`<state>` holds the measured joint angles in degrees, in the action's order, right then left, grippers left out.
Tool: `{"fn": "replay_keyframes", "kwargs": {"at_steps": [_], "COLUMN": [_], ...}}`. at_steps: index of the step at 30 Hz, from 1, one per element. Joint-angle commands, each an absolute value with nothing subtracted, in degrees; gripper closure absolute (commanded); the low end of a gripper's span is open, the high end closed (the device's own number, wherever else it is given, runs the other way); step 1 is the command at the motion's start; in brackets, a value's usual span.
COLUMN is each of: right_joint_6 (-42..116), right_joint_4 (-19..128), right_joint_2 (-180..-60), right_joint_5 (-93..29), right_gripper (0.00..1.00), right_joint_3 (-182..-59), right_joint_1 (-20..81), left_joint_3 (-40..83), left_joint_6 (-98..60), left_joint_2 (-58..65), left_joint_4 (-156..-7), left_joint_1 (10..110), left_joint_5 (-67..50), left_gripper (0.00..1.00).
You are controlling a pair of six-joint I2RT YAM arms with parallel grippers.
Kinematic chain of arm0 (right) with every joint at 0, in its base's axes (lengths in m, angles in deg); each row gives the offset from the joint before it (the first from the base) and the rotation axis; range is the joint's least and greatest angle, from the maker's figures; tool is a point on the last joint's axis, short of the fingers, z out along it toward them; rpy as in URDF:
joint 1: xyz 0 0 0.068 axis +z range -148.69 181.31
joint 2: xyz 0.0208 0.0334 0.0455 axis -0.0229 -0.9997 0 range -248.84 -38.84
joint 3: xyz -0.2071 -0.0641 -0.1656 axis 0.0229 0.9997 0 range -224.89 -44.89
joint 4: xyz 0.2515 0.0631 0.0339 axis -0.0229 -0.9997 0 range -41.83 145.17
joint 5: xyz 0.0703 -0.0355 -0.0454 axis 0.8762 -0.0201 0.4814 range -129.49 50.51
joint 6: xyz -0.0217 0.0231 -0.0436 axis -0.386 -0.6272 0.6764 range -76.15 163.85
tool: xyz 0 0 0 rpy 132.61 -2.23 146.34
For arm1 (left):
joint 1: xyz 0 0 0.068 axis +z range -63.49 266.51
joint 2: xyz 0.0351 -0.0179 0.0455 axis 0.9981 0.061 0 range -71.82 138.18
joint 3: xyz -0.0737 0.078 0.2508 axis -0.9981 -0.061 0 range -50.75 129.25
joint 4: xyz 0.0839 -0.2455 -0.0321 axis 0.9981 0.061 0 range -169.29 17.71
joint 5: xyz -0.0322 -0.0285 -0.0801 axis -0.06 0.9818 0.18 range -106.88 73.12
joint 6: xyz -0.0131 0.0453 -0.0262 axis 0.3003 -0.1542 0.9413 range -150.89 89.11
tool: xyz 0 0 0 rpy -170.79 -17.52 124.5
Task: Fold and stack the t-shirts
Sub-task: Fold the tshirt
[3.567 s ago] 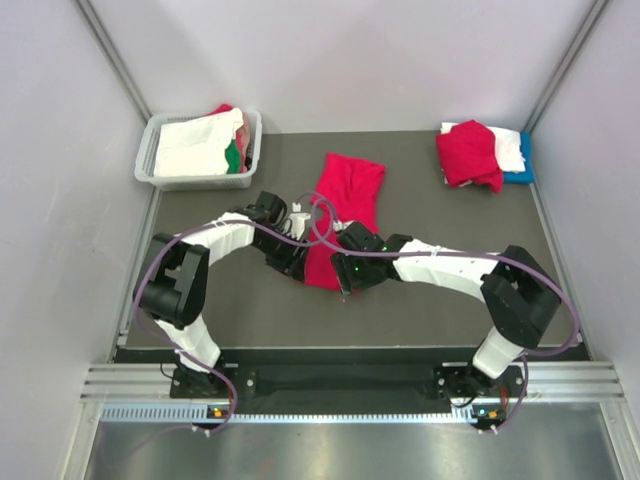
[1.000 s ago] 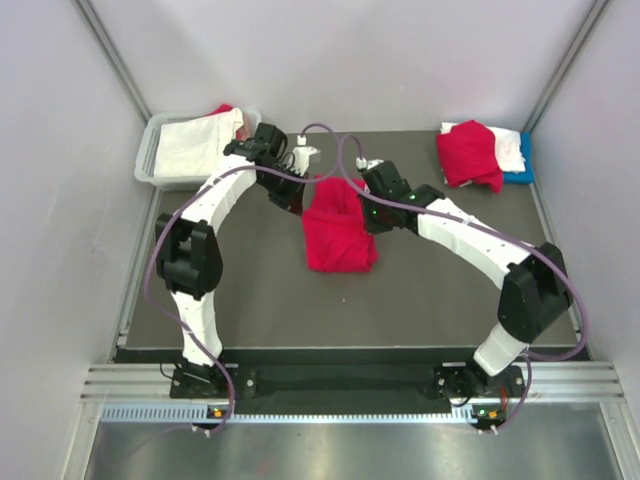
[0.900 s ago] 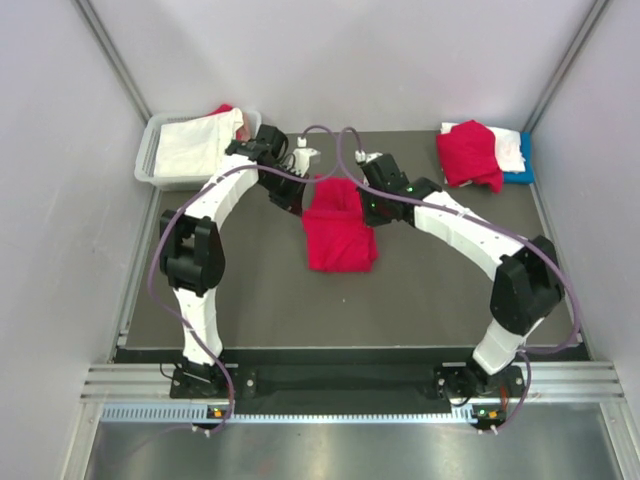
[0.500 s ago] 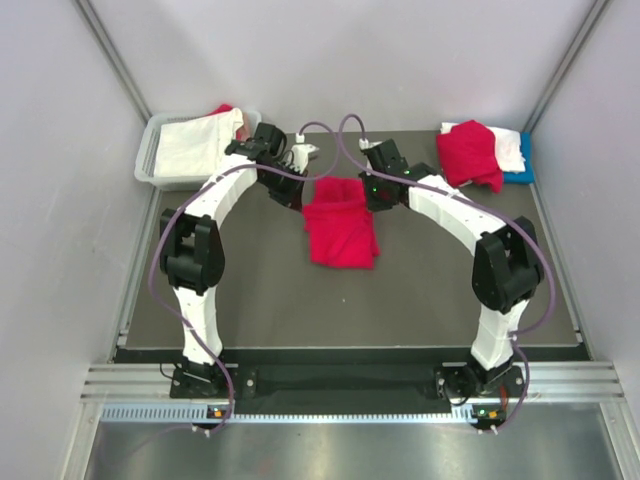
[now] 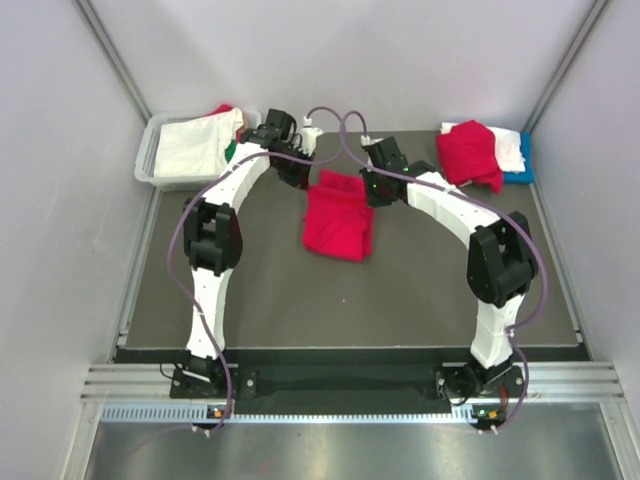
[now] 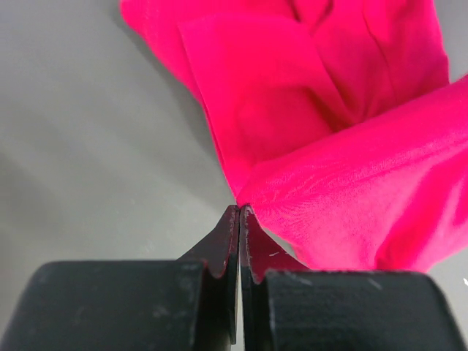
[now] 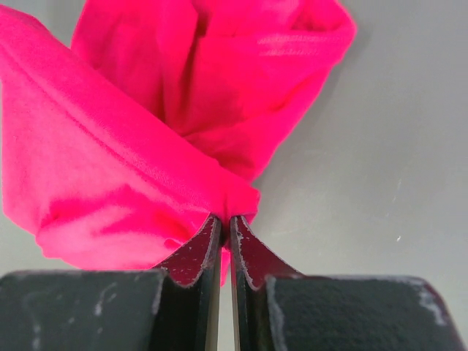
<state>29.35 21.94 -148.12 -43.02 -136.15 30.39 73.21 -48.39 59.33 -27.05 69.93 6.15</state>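
A red t-shirt (image 5: 338, 218) lies folded in the middle of the table, its far edge held up by both grippers. My left gripper (image 5: 306, 177) is shut on the far left corner; in the left wrist view the red cloth (image 6: 307, 117) runs into the tips of that gripper (image 6: 240, 209). On the far right corner my right gripper (image 5: 368, 192) is shut too, and the right wrist view shows the cloth (image 7: 139, 146) pinched between the closed jaws of the gripper (image 7: 225, 218). At the back right, another red t-shirt (image 5: 468, 152) tops a white one (image 5: 510, 147) and a blue one (image 5: 520, 175).
A pale plastic tub (image 5: 155, 172) at the back left holds white cloth (image 5: 195, 145) with bits of red and green showing. Both arms reach far across the dark table (image 5: 250, 290). Light walls close in the left, right and back sides.
Both grippers have moved toward the back of the table with the shirt's far edge, and the folded red t-shirt has been drawn a little farther back and lies slightly slanted.
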Motion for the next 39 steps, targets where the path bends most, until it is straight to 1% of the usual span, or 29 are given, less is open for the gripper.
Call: {"fn": "replay_keyframes", "kwargs": {"at_steps": [1,5,11,17,21,27,32,33,34,35,36,38,39], "right_joint_6": [30.4,30.5,31.0,31.2,31.6,31.9,32.4,32.5,32.7,32.7,32.8,33.0,33.0], "right_joint_4": [21.8,21.7,21.9,22.8,22.5,21.7,20.7,20.6,20.5,20.2,19.8,17.8,17.2], "right_joint_2": [-149.4,-151.1,-152.6,-154.4,-156.3,-159.9,-162.8,-163.2,-164.2,-164.7,-165.3,-167.3,-167.7], "right_joint_5": [-47.0,-46.7,-48.4,-48.8,-49.2,-48.9,-49.2,-49.2,-49.3,-49.3,-49.4,-50.1,-50.7], "right_gripper": [0.95,0.96,0.96,0.97,0.98,0.98,0.98,0.96,0.94,0.88,0.67,0.56,0.39], "right_joint_3": [-139.9,-141.6,-141.2,-141.7,-144.3,-149.4,-152.6,-152.9,-153.3,-154.4,-155.1,-157.8,-158.6], "right_joint_1": [26.5,24.8,24.2,24.0,23.1,21.4,20.6,20.6,20.5,20.2,20.1,20.0,19.9], "left_joint_3": [79.8,79.9,80.2,79.9,78.4,82.8,83.2,83.2,83.2,83.1,83.1,82.9,82.7], "left_joint_6": [-47.8,-47.3,-46.6,-45.2,-43.8,-43.3,-42.1,-41.4,-40.8,-40.5,-39.4,-38.5,-37.6], "left_joint_2": [61.8,62.6,63.4,64.5,64.7,68.4,69.8,70.0,70.6,71.0,71.3,71.9,71.7], "left_joint_4": [-26.4,-27.3,-28.6,-32.0,-36.6,-38.3,-41.2,-41.8,-42.1,-42.7,-43.4,-43.7,-44.2], "left_joint_1": [71.5,71.2,71.1,71.0,71.0,71.2,71.2,71.2,71.2,71.2,71.3,71.6,71.9], "left_joint_5": [1.2,1.3,2.2,0.7,-1.1,-3.3,-5.4,-6.1,-6.8,-8.7,-9.3,-10.4,-10.1], "left_gripper": [1.0,1.0,1.0,1.0,1.0,1.0,1.0,0.99,0.94,0.88,0.72,0.59,0.47]}}
